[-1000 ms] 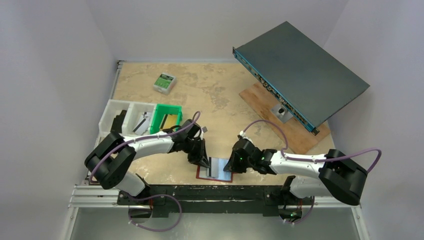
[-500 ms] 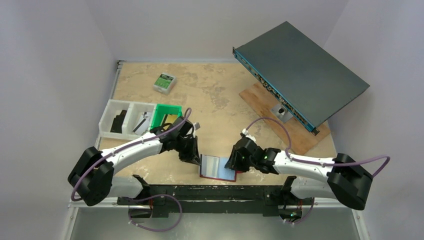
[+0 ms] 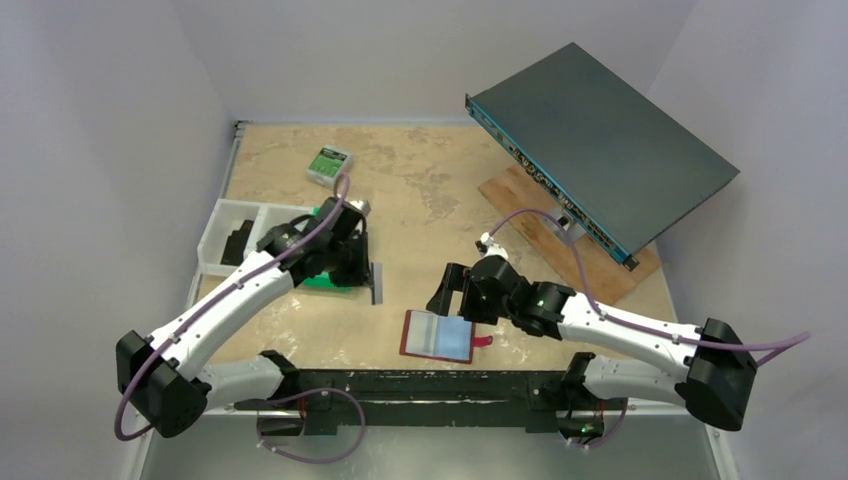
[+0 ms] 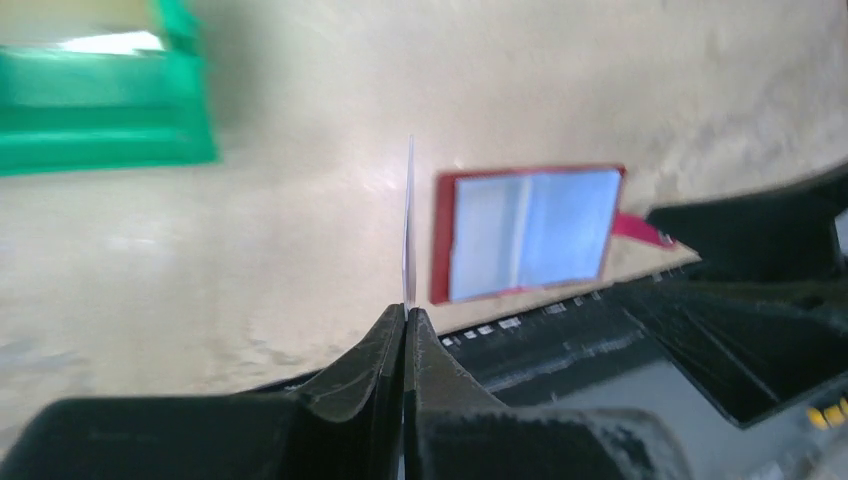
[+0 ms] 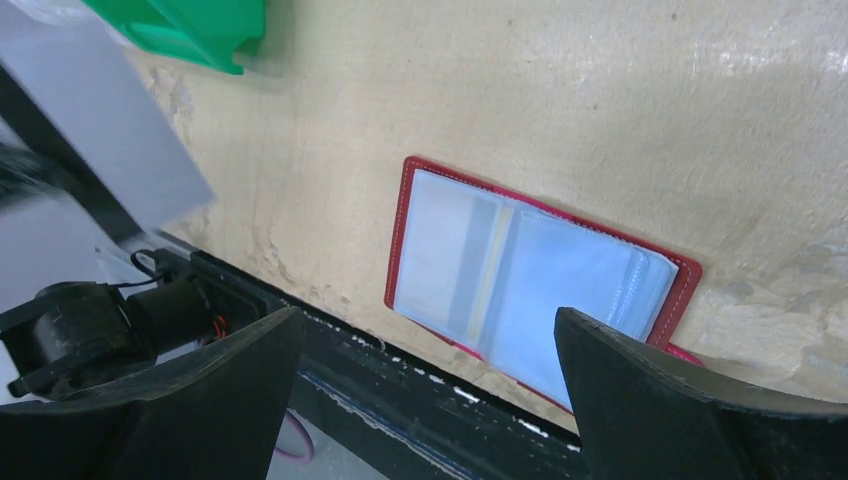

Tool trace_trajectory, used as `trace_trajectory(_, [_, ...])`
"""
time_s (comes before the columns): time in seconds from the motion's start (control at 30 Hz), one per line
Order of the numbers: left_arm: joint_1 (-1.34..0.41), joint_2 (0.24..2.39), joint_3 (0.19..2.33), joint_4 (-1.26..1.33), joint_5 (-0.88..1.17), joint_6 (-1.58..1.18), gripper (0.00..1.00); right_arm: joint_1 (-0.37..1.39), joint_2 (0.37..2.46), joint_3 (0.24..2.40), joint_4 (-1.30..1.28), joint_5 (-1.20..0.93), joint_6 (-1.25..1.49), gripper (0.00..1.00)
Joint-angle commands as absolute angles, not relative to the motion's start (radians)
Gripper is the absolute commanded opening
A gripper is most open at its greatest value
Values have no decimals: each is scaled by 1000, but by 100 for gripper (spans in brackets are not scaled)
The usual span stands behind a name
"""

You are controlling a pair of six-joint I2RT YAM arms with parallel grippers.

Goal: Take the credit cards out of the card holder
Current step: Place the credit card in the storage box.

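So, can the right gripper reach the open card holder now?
Probably yes: the right gripper hangs open over the card holder, nothing covers it, and the left gripper, pinching a credit card, is clear.

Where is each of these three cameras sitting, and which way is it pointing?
Top external: above and behind the arms, looking down on the table; both whole arms show, left gripper and right gripper.
Left wrist: on the left arm, looking past its shut fingers, which pinch a card edge-on.
Right wrist: on the right arm, looking down between its open fingers.
Shared: all three see the open red card holder and the green bin.
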State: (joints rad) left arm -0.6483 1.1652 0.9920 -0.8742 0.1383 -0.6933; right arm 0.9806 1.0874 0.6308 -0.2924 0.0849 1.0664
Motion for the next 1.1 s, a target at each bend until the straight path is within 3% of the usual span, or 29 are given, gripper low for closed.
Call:
trace_trajectory(0.0, [-590,1155,1188,-1116,-221,-618,0,978,1111,694,-298,119,1004,99])
trace_trajectory(0.2, [-484,1292,1394,-1295,-593,-579,0,978,1147,735,-294,120,941,99])
trace_trajectory(0.4, [-371,1493,1499,-1305,-756,-530,0,977,1152,746,-313,109,904,99])
trace_trajectory(1.03, [-142,1886,1642,-1201,-617,-413,0,977,1068,690,-358,126,917,99])
trace_trajectory(1.07, [-133,1894,1649,-1207,-611,-414,6,978,1064,687,-360,130,919,99])
